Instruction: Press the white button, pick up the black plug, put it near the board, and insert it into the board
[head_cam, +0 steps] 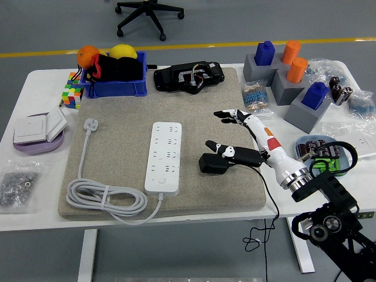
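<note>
The right hand [247, 138] reaches in from the lower right over the grey mat [117, 111], its fingers spread and relaxed, gripping nothing. The black plug [212, 163] lies on the mat directly under the thumb and lower fingers; a fingertip appears to rest on its top, though whether it truly touches cannot be told. The plug's thin black cable [265, 205] trails off the mat's near edge and hangs below the table [41, 79]. The white power board [164, 157] lies lengthwise on the mat, just to the left of the plug and apart from it, with its own white cord [106, 200] coiled at the mat's near-left corner. Only 1 arm shows.
</note>
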Available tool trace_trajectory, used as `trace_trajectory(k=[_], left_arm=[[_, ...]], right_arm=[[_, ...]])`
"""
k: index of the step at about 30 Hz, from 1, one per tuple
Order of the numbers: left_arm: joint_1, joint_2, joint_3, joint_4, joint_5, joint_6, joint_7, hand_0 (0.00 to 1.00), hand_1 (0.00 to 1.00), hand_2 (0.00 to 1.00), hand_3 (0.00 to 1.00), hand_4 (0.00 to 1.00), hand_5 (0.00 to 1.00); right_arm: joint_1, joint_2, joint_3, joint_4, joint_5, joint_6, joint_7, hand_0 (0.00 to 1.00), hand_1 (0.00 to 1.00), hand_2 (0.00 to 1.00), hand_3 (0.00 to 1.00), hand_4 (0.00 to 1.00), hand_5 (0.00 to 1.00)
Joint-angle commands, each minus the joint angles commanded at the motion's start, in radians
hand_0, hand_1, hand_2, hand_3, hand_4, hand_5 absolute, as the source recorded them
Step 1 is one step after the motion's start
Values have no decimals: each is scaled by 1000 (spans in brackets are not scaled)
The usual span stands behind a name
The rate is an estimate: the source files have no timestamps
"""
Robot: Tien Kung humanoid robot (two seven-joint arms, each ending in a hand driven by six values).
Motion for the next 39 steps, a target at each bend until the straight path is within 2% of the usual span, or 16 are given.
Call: trace_trajectory(k=[2,3,5,8,9,16,20,21,30,39], left_arm=[[-1,1,1,0,1,0,0,627,630,636,691,565,389],[-1,1,1,0,1,-1,0,626,630,636,691,564,390],[-2,2,1,0,1,-1,1,626,630,636,691,564,390],[0,3,1,0,-2,0,1,626,630,636,691,564,390],[0,3,1,0,-3,0,1,624,631,636,692,564,392],[1,6,1,0,-3,0,2,625,630,636,692,563,393],[2,7,1,0,-5,0,2,625,630,636,692,563,393],[2,7,1,0,-6,0,2,625,630,636,693,562,393],[1,10,0,0,3,-1,3,625,630,636,693,562,395],[4,14,5,0,9,-4,5,627,630,636,693,560,396]], right_arm=[[24,1,-32,0,-6,-1,-24,712,611,616,764,920,515],[32,2,-42,0,-9,-1,-33,484,341,334,751,917,512],[62,7,-82,-3,-33,7,-87,484,341,334,751,917,512],[107,22,-136,-9,-120,44,-207,484,341,334,751,917,512],[123,28,-156,-12,-150,60,-251,432,267,259,752,919,524],[203,58,-245,-38,-235,182,-538,448,275,263,765,915,527],[228,69,-276,-48,-219,200,-538,448,275,263,765,915,527],[232,71,-283,-49,-219,201,-538,337,190,215,762,909,535],[297,96,-373,-63,-196,213,-538,320,170,208,762,908,535],[364,123,-461,-126,-176,220,-538,295,156,198,758,907,539]])
